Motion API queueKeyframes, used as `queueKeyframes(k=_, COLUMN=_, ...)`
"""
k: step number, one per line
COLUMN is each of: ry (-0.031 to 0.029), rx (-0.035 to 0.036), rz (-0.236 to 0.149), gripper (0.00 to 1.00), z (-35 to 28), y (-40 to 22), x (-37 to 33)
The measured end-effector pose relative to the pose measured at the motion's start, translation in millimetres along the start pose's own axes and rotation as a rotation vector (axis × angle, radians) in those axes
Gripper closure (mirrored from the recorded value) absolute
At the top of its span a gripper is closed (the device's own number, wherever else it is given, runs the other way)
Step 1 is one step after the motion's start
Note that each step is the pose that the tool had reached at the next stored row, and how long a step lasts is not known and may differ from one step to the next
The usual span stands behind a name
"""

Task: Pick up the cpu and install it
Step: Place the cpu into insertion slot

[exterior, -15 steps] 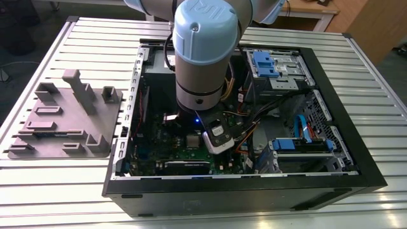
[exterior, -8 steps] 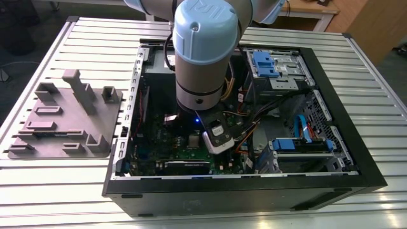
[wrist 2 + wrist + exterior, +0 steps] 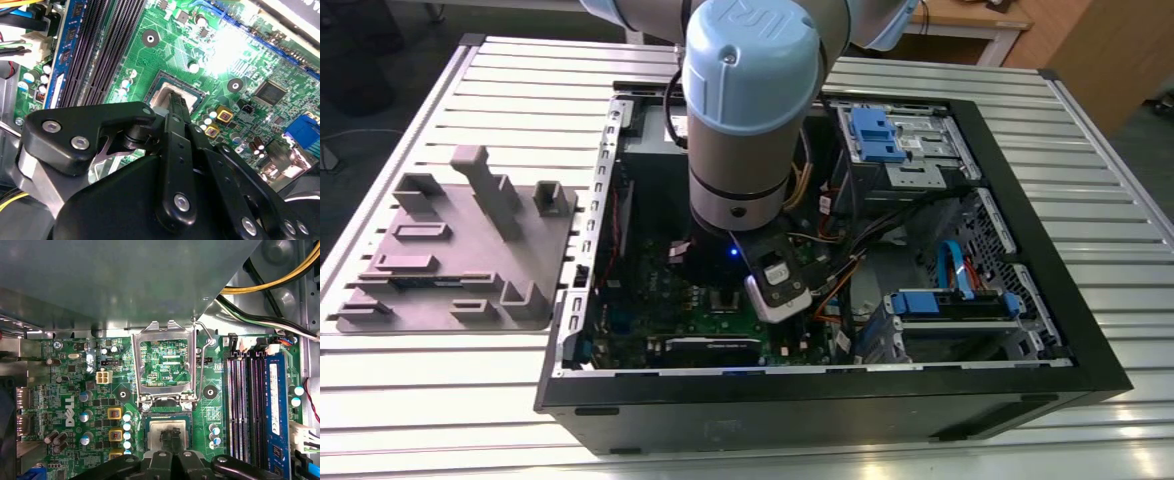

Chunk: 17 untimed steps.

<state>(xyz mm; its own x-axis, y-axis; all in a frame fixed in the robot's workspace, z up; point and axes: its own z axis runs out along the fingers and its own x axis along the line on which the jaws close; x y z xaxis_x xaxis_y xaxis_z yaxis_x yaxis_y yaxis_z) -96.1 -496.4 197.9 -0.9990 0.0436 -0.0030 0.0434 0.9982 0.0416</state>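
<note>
The cpu [image 3: 156, 429] is a pale silver square lying flat in the socket of the green board [image 3: 75, 390]; it also shows in the second wrist view as the cpu [image 3: 161, 97]. My gripper [image 3: 171, 436] stands right over the middle of its top with the two black fingers pressed together, shut; I cannot see whether the tips touch it. In the second wrist view the gripper [image 3: 178, 102] ends on the same silver square. The silvery socket frame [image 3: 162, 335] is flipped up and open just beyond the socket. My arm [image 3: 740, 130] reaches down into the open computer case [image 3: 1041, 300].
Black memory slots [image 3: 245, 405] and a blue memory stick [image 3: 276, 410] run beside the socket. Yellow and black cables [image 3: 270, 280] cross the case wall. A grey tray [image 3: 454, 250] with raised blocks lies outside the case at the exterior view's left. Drive bays [image 3: 894, 140] sit at the case's far side.
</note>
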Motion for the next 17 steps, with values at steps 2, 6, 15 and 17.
queueKeyframes(k=2, ry=0.0000, rx=0.0000, rz=0.000, gripper=0.90, z=-0.1, y=0.0, x=0.0)
queueKeyframes(k=6, ry=0.0000, rx=0.0000, rz=0.000, gripper=0.90, z=0.7, y=0.0, x=0.0)
queueKeyframes(k=15, ry=0.0001, rx=0.0003, rz=0.000, gripper=0.90, z=5.4, y=-0.3, x=0.0)
queueKeyframes(k=17, ry=0.0003, rx=0.0006, rz=0.000, gripper=0.90, z=5.7, y=-0.3, x=0.1)
